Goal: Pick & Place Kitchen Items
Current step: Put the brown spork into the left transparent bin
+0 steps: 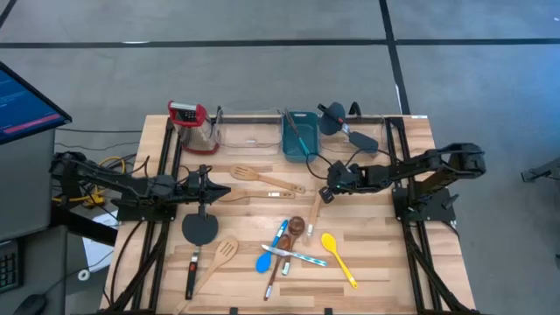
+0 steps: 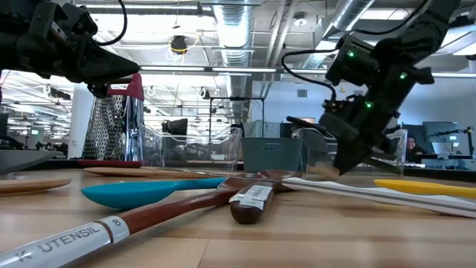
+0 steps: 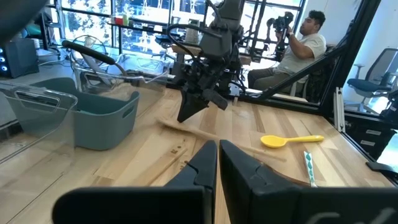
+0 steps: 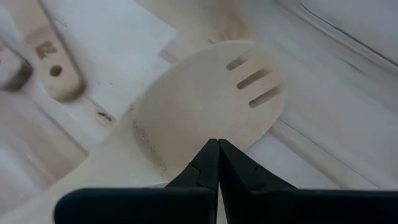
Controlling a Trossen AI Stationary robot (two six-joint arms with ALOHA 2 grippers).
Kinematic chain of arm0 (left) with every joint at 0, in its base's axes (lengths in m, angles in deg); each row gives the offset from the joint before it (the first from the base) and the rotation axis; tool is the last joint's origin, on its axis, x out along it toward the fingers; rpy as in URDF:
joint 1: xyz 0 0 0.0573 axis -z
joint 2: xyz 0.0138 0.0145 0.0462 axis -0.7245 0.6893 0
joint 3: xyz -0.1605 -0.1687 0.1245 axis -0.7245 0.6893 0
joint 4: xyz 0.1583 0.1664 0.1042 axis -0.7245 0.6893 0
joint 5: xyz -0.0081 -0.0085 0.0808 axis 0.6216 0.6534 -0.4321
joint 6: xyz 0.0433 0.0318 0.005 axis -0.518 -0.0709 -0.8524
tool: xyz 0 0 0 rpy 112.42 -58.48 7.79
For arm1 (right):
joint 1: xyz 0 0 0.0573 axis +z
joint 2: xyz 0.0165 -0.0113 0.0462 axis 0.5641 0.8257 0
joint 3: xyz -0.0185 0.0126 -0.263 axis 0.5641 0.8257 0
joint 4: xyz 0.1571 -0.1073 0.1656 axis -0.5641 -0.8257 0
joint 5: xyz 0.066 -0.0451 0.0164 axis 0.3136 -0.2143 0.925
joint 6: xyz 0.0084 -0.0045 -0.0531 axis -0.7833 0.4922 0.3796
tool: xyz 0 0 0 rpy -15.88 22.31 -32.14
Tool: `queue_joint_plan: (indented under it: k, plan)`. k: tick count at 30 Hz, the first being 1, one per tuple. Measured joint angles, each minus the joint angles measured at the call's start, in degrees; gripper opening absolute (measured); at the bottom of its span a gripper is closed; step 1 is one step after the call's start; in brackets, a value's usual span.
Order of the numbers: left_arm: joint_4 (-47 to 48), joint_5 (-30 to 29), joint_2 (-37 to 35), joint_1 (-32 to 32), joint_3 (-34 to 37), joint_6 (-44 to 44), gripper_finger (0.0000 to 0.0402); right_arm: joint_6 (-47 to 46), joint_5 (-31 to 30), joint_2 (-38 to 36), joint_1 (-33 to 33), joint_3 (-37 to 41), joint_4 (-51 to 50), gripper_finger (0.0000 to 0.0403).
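My right gripper (image 1: 325, 193) is shut and points steeply down over the head of a pale wooden slotted spatula (image 4: 211, 106), whose handle (image 1: 312, 214) runs toward the table's near edge. Its fingertips (image 4: 218, 147) stand above the head's solid part, close to the neck. My left gripper (image 1: 226, 191) waits shut and level above the table's left half, touching nothing. Other utensils lie flat on the table: a second slotted spatula (image 1: 262, 178), a black spatula (image 1: 199, 229), a blue spoon (image 1: 264, 260), a dark-brown spoon (image 1: 295, 227) and a yellow spoon (image 1: 338, 255). My right gripper comes at the slotted spatula's head (image 4: 186, 124) from above, slanting down, fingers shut. Its tip stands just over or on the head, which lies flat on the table; I cannot tell whether it touches.
A teal tub (image 1: 299, 133) and a clear bin (image 1: 249, 128) stand along the far edge, with a red-handled grater (image 1: 192, 122) to their left. A third pale slotted spatula (image 1: 220, 256) lies near the front left. A person sits beyond the table (image 3: 308, 43).
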Motion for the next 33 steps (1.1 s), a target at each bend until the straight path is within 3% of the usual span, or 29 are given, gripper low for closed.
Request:
queue_joint_plan:
  k: [8,18,28,33]
  plan:
    - [-0.02,0.0,0.0,0.0,0.0,0.0,0.0008,-1.34,0.2,-1.63,2.27,-0.49,-6.37,0.0]
    - [0.01,0.0,-0.02,-0.02,0.0,0.0,0.0008,-9.72,1.02,-5.53,7.01,-4.68,-28.63,0.0]
    - [-0.02,0.0,-0.02,0.01,0.0,0.0,0.0008,-12.02,-1.73,-6.35,9.44,-5.7,-29.34,0.0]
    - [-0.05,0.0,-0.01,-0.01,0.0,0.02,0.0008,-9.57,3.32,-7.12,9.91,-7.96,-28.22,0.0]
